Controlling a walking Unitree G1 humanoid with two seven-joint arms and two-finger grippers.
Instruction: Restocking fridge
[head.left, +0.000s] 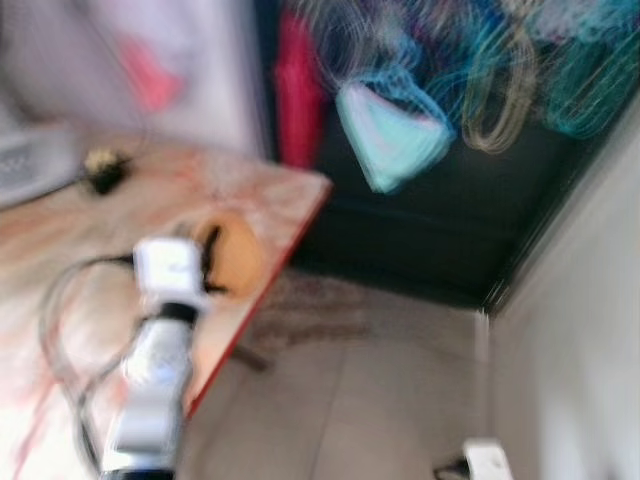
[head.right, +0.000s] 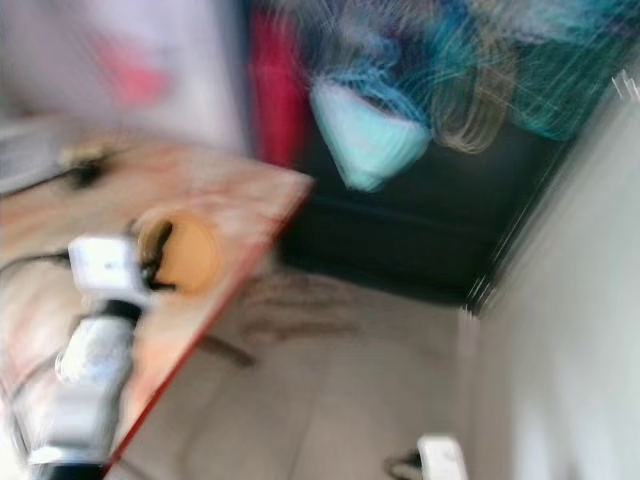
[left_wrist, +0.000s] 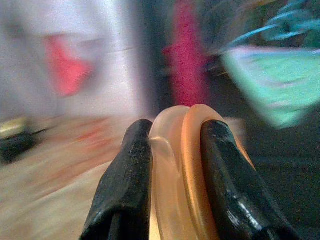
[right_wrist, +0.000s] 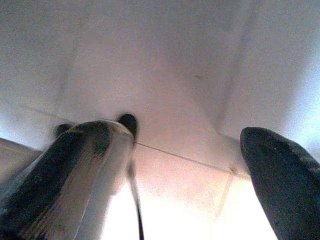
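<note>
My left gripper (left_wrist: 175, 165) is shut on an orange, translucent round item (left_wrist: 187, 180), pinched edge-on between its two black fingers (left_wrist: 122, 185). In the left eye view the same orange item (head.left: 232, 255) sits at the end of my silver left arm (head.left: 155, 370), above a reddish wooden table (head.left: 120, 220). My right gripper (right_wrist: 185, 180) is open, nothing between its fingers, pointing at a pale tiled floor (right_wrist: 165, 100). All head views are heavily blurred.
A small dark object (head.left: 103, 170) lies on the table's far side. Beyond the table edge are a red shape (head.left: 297, 95), a dark unit with a turquoise bag (head.left: 390, 135) and tangled cords (head.left: 500, 80). A white wall (head.left: 580, 330) stands on the right.
</note>
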